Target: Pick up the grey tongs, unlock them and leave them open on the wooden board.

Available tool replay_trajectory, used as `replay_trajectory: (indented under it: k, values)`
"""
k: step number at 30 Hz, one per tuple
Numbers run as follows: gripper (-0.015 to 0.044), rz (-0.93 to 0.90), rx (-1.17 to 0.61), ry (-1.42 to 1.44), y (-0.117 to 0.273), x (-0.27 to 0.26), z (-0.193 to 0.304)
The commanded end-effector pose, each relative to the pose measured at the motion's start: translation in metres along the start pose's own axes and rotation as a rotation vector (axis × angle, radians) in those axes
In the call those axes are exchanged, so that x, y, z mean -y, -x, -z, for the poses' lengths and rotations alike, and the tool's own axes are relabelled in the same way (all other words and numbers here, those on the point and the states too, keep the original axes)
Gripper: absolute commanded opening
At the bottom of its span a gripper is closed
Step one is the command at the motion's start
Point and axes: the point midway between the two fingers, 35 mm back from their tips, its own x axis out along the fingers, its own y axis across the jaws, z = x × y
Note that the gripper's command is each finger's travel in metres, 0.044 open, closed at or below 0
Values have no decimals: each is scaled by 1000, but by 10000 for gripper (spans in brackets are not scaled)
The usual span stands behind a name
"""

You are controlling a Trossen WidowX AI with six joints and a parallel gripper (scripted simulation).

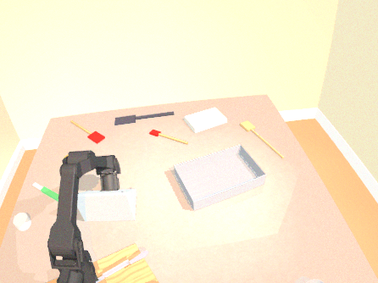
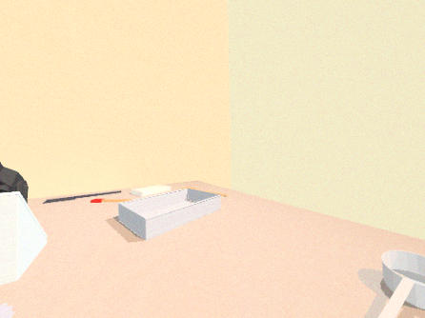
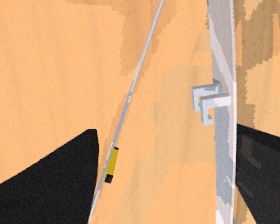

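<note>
The grey tongs (image 1: 137,257) lie on the wooden board (image 1: 140,272) (image 3: 50,60) at the bottom left of the top view. In the wrist view the tongs' two arms stand well apart: a thin left one (image 3: 131,95) with a yellow piece on it, and a broad right one (image 3: 225,50) with small grey hooks on its inner side. My gripper (image 3: 158,133) is open around both arms; its right finger is at the right arm, and a small gap shows beside the left finger. The hinge is out of view. The roasting tin (image 1: 230,192) (image 2: 183,220) stands empty on the table.
A pale box (image 1: 112,206) (image 2: 10,239) stands beyond the board. A white slab (image 1: 206,119), a dark spatula (image 1: 125,119) and red-headed utensils lie at the back. A white cup (image 1: 22,221) is at the left. A round pan (image 2: 392,268) stands at the right in the exterior view.
</note>
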Motion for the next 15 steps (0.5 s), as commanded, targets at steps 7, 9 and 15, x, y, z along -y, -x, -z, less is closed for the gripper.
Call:
replay_trajectory:
  k: [7, 9, 15]
  values:
    - [440, 3, -1, 2, 1, 2, 0]
    - [440, 8, -3, 2, 5, 11, -2]
    - [440, 47, -21, 1, 28, 73, -9]
